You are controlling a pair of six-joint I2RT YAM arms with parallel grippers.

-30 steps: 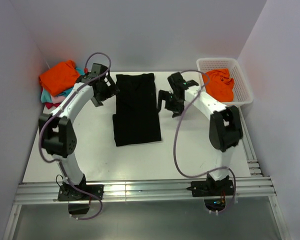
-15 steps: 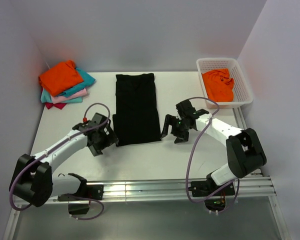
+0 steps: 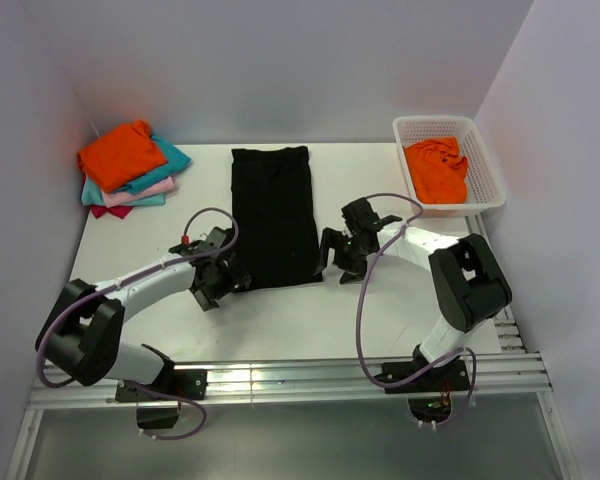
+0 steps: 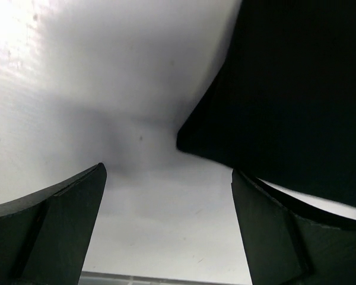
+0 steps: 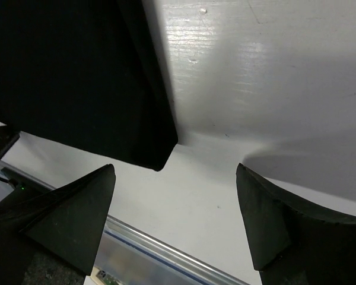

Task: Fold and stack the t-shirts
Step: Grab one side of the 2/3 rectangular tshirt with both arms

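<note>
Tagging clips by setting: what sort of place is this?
Most likely a lab robot cell, not a home: a white table boxed in by plain walls, robot arms bolted to a metal rail at its near edge, and a black shirt laid flat, with a folded pile in the far corner.

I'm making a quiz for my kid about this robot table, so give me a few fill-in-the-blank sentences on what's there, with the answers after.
1. The long folded shirt in the middle of the table is ____.
2. The top shirt of the stack in the far left corner is ____.
3. The white basket stands in the table's far ____ corner.
4. The left gripper and the right gripper, at the long shirt's near corners, both have jaws ____.
Missing words: black, orange, right, open.
</note>
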